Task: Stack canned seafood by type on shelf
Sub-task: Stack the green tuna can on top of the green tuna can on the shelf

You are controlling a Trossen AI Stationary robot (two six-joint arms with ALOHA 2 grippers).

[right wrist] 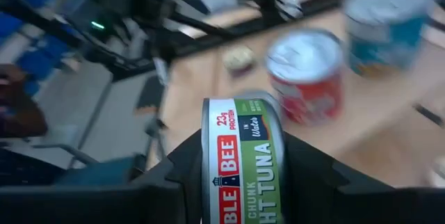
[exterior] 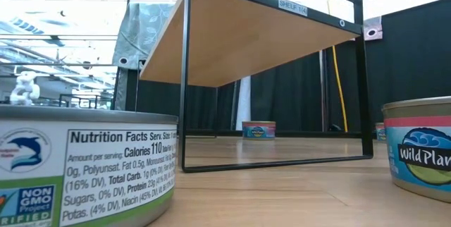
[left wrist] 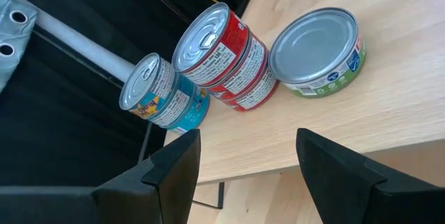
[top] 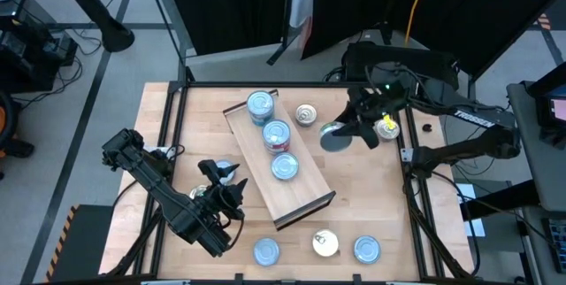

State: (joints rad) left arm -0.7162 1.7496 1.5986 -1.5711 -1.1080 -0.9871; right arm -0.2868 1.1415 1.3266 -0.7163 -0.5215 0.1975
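Observation:
The shelf (top: 301,192) is a long light-wood board lying slantwise mid-table; in the low view it is a raised board (exterior: 246,37) on a black frame. Three tins stand in a row on it (top: 260,105), (top: 276,134), (top: 284,167). The left wrist view shows them as a stack of red tins (left wrist: 219,57), a smaller stack (left wrist: 163,92) and a single green-labelled tin (left wrist: 320,50). My left gripper (top: 232,181) (left wrist: 247,161) hovers open beside the shelf's left long side, nothing between its fingers. My right gripper (top: 343,133) (right wrist: 243,175), raised right of the shelf's far end, is shut on a green-and-white tuna tin (top: 333,136). My right gripper pinches the tuna tin between its two fingers, one on each flat face, so the labelled side wall (right wrist: 243,154) faces the wrist camera. The tin is lifted clear above the table, right of the shelf. How far back it reaches between the fingers does not show.
A silvery tin (top: 306,114) sits on the table by the shelf's far end. Three loose tins (top: 266,250), (top: 325,243), (top: 367,250) lie along the near edge; two of them loom close in the low view (exterior: 77,170), (exterior: 423,149). A silvery tin (top: 386,127) lies near the right rail.

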